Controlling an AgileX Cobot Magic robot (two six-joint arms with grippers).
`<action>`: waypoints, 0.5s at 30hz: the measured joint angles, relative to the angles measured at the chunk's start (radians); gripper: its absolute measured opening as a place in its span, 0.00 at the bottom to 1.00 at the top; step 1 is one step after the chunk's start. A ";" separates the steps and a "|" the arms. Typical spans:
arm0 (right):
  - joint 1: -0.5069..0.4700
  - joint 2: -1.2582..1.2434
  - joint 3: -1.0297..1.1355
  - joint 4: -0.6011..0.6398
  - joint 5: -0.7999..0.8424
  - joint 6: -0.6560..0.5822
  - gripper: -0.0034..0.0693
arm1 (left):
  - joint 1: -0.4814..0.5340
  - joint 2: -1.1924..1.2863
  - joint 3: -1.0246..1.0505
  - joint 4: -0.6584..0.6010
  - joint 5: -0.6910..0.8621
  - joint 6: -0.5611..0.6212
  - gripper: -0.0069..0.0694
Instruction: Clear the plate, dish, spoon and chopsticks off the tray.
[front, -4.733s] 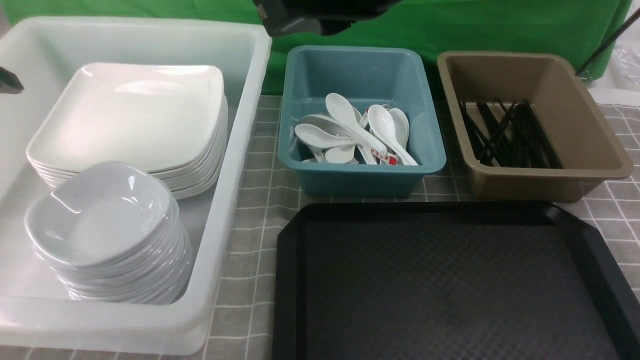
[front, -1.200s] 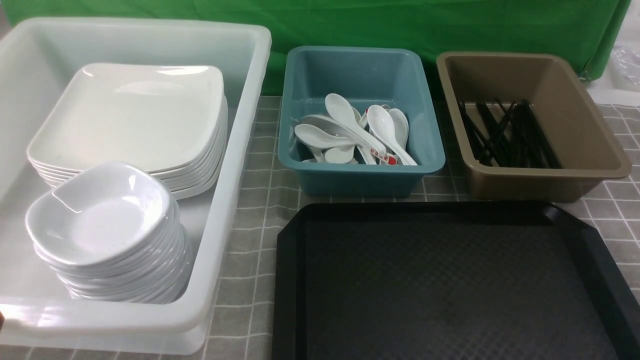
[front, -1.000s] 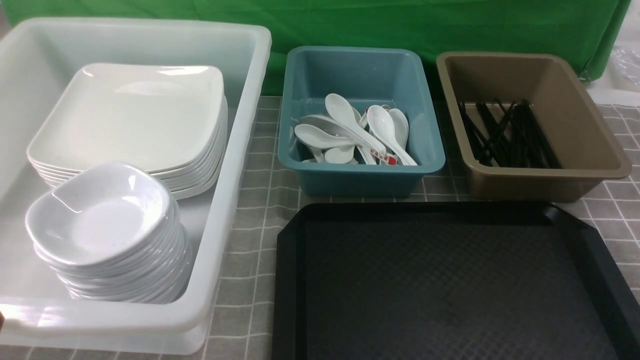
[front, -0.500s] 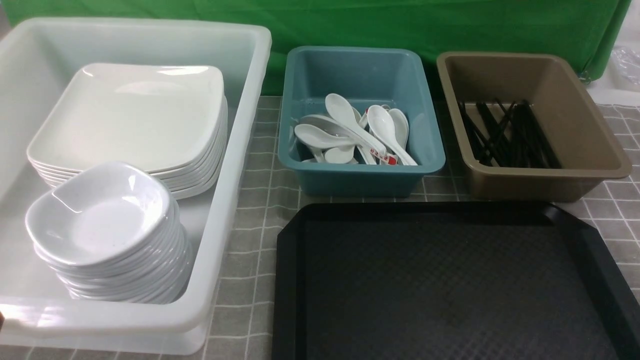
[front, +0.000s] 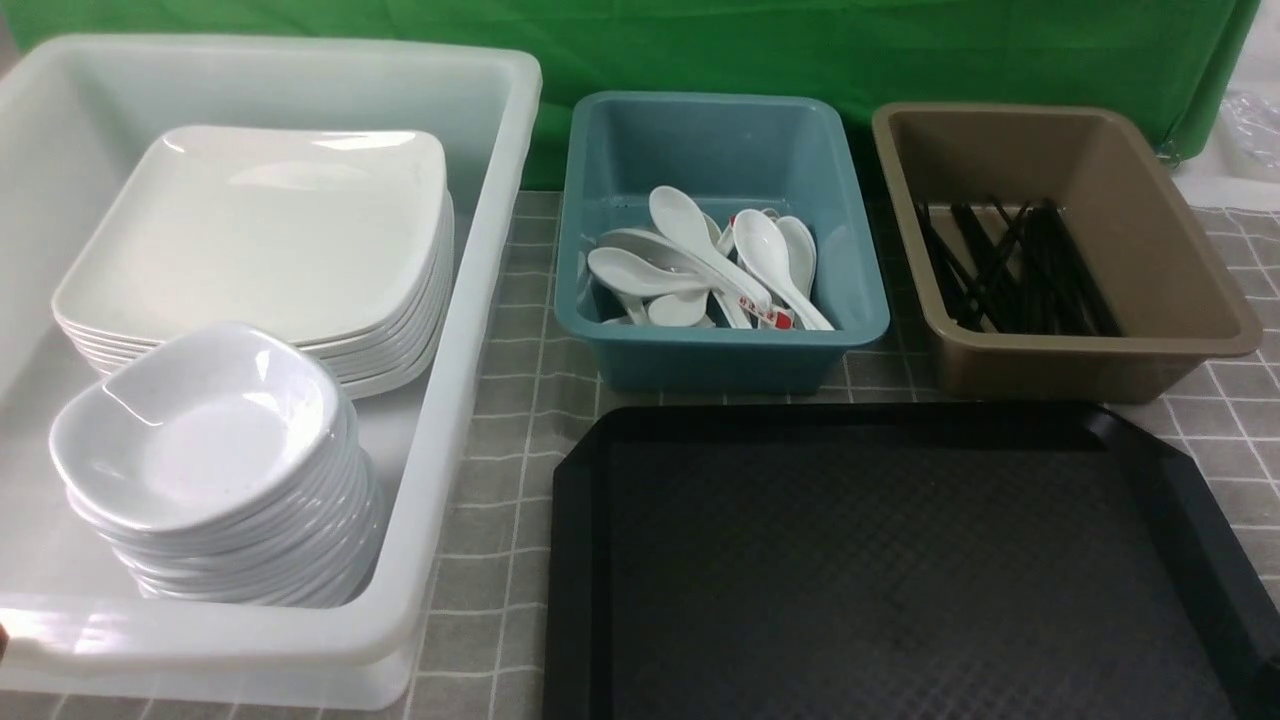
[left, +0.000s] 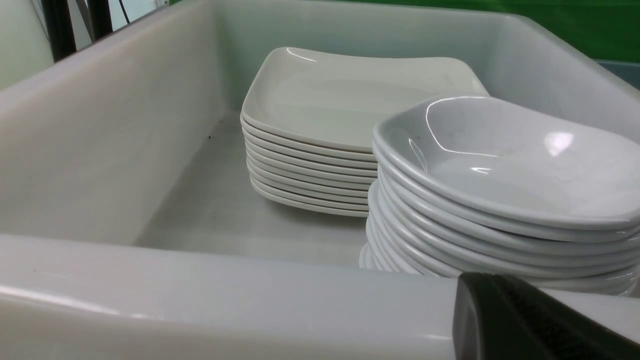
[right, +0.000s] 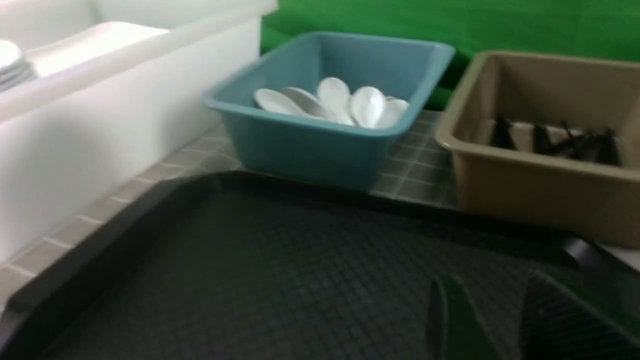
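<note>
And here we are, up close: the right gripper (right: 492, 280) is over the tray (right: 300, 280), its jaws moderately apart, with dark tray surface showing between them. Off to the tray's left, the left gripper (left: 485, 295) is shut tight at the near wall of the white bin (left: 225, 290); whether it touches, I can't tell.

Just past that claw, still on the tray's left side, come the dishes (front: 200, 440), deep and stacked, leaning inside the bin. Behind them sit the plates (front: 260, 230), one neat square pile, farther from the left claw than the dishes.

Now beyond the tray's far edge! Toward its left, the teal bin (front: 720, 365) holds the spoons (front: 690, 230), heaped at angles. Toward its right, the brown bin (front: 1090, 375) has the chopsticks (front: 1040, 270), black and criss-crossed. Both lots lie farther out than the right claw. And at the very back, well past the tray, green cloth (front: 750, 40)!
</note>
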 joint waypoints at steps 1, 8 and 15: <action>-0.016 0.000 0.006 0.000 0.000 0.003 0.37 | 0.000 0.000 0.000 0.000 0.000 0.000 0.09; -0.205 0.000 0.081 0.001 0.005 0.019 0.37 | 0.000 0.000 0.000 0.000 0.000 0.004 0.09; -0.367 0.000 0.088 -0.002 0.069 -0.014 0.37 | 0.000 0.000 0.000 0.000 0.000 0.005 0.09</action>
